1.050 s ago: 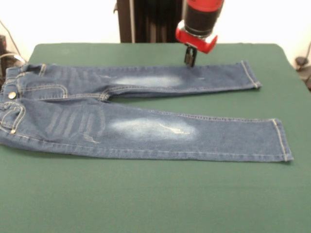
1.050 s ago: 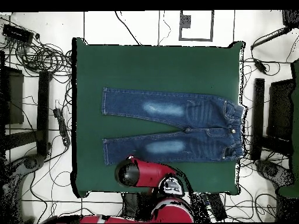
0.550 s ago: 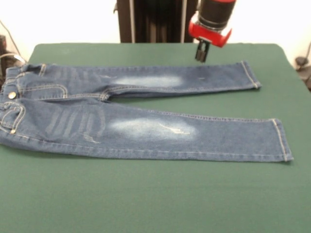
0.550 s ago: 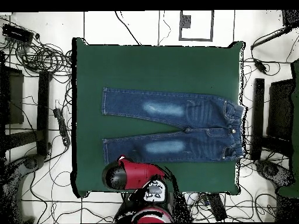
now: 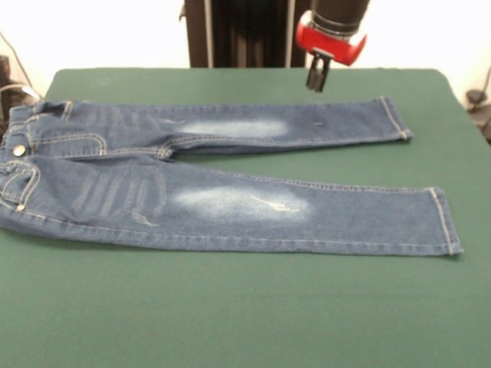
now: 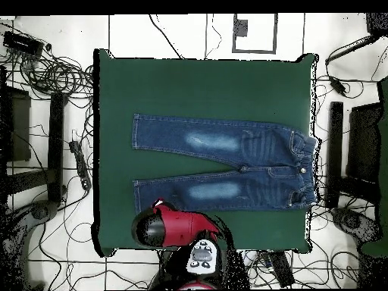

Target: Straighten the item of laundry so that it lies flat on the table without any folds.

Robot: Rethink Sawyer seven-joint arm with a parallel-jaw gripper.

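Front view: the jeans (image 5: 222,180) lie spread across the middle of the table (image 5: 245,314), both legs straight and slightly splayed, waistband at the left edge, its corner cut off. Pale thigh patches and tan stitching show; no folds are visible. The gripper (image 5: 315,78) hangs above the far leg, apart from it, holding nothing; whether its fingers are parted I cannot tell.

Overhead view: the jeans (image 6: 223,163) lie flat, waistband toward the right. The arm (image 6: 170,227) hides the gripper.

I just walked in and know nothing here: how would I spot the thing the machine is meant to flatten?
Look at the big green table. Spread across its middle lies the pair of small blue jeans, legs apart, waistband at one end. It is the only item on the cloth, marked by whitish faded patches on both thighs.
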